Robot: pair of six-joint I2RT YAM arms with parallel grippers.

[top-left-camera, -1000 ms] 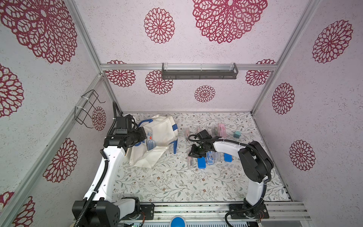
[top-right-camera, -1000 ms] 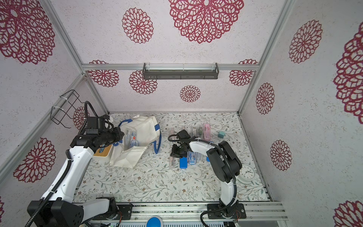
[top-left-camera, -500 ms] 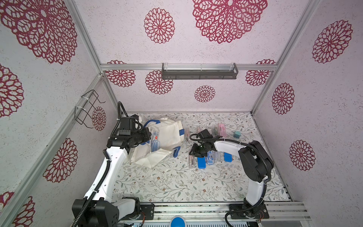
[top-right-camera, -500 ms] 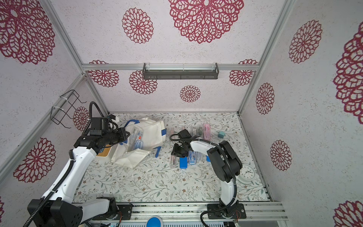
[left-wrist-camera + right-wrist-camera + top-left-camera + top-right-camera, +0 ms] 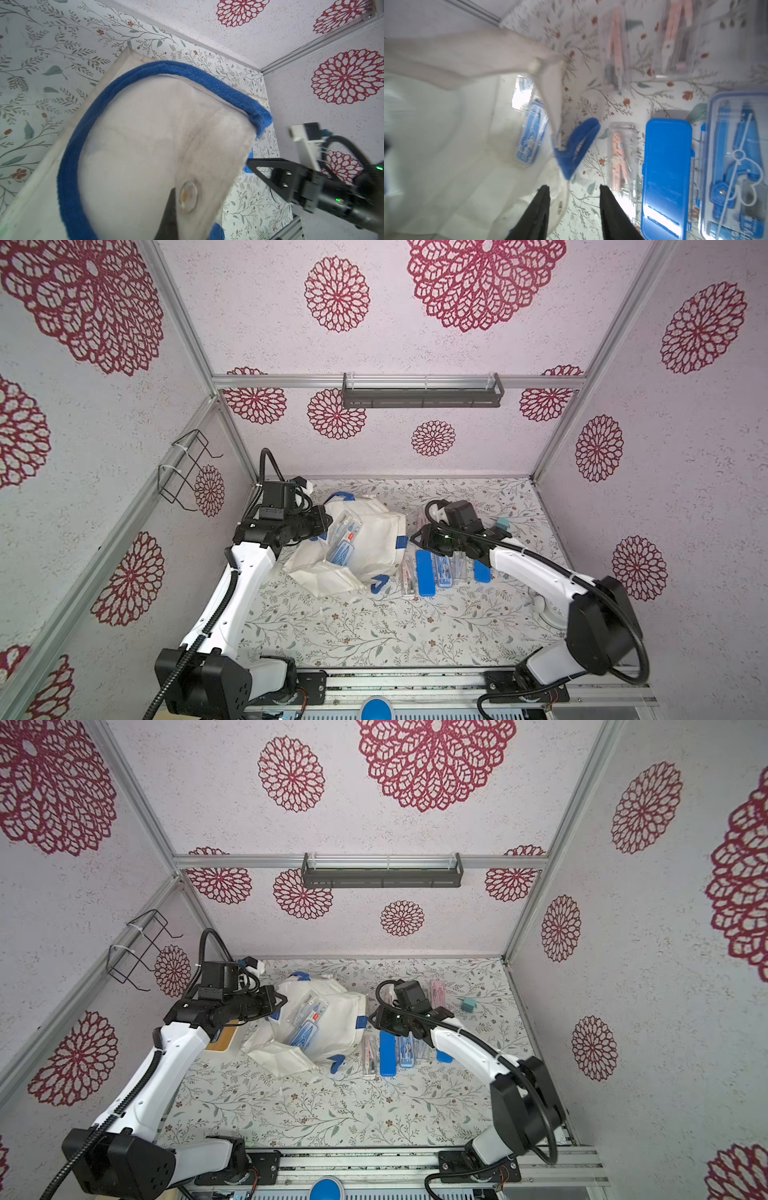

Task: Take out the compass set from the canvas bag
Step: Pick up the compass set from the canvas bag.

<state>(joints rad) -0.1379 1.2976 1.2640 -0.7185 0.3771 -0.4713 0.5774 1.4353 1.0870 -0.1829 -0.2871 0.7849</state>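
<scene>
Item: compass set (image 5: 341,551), a slim clear case with a blue compass, lying in the mouth of the canvas bag (image 5: 376,531), 10 o'clock on the desk (image 5: 374,635). I judge it light, rigid and slick; grip across its narrow sides. Left pincer (image 5: 323,523) is clamped on the bag rim. Right pincer (image 5: 573,187) is parted and empty at the bag's 3 o'clock.

Left hand (image 5: 279,1002) grips canvas bag (image 5: 337,1025); compass set (image 5: 305,1034) inside.

Inside the canvas bag (image 5: 380,537), the compass set (image 5: 343,543) — other cases (image 5: 426,578) just right of it.
</scene>
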